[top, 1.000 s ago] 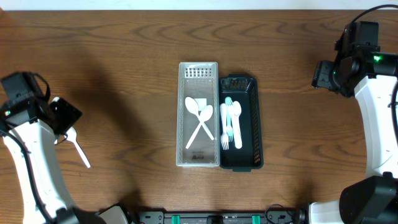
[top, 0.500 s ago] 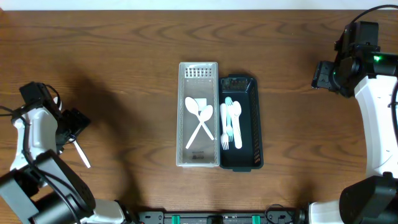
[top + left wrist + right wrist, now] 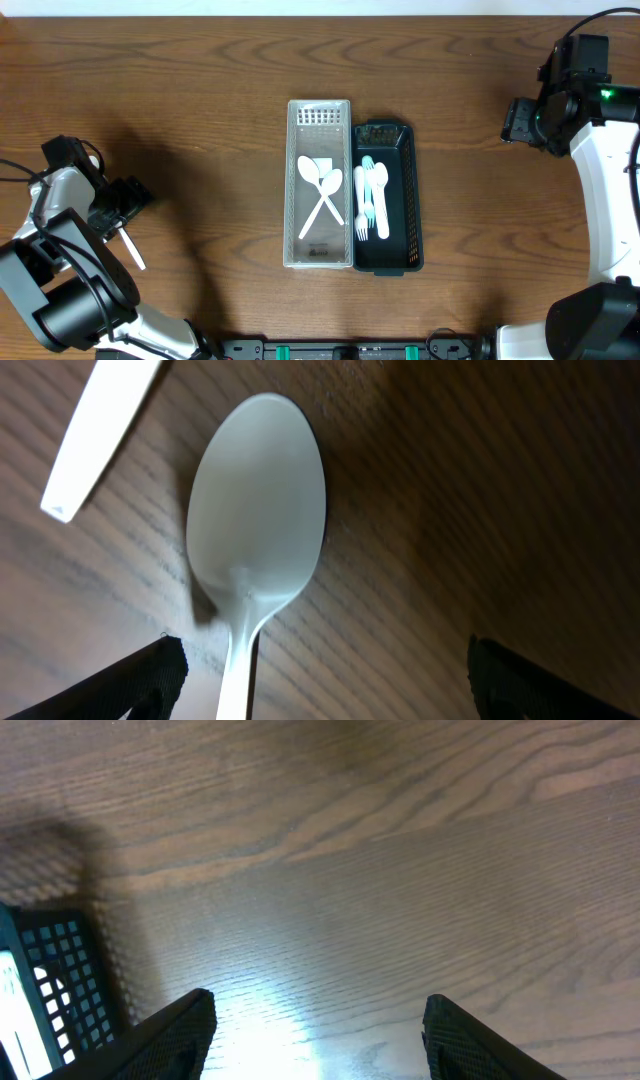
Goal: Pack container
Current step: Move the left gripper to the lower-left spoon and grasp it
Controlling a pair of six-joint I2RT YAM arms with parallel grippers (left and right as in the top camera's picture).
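A clear container (image 3: pixel 319 255) with two white spoons (image 3: pixel 322 195) stands mid-table beside a dark container (image 3: pixel 409 200) holding white cutlery (image 3: pixel 372 200). A loose white spoon (image 3: pixel 257 520) lies on the wood at the far left, its handle passing between the fingers of my open left gripper (image 3: pixel 325 680); the gripper (image 3: pixel 112 215) is low over it. Another white handle (image 3: pixel 100 435) lies next to the spoon, also visible overhead (image 3: pixel 132 250). My right gripper (image 3: pixel 322 1030) is open and empty above bare wood at the far right (image 3: pixel 520 120).
The dark container's corner (image 3: pixel 55 970) shows at the left edge of the right wrist view. The table's far edge runs along the top of the overhead view.
My left arm has swung down and in over the loose cutlery, bringing the gripper lower around the spoon handle. The right arm has not moved.
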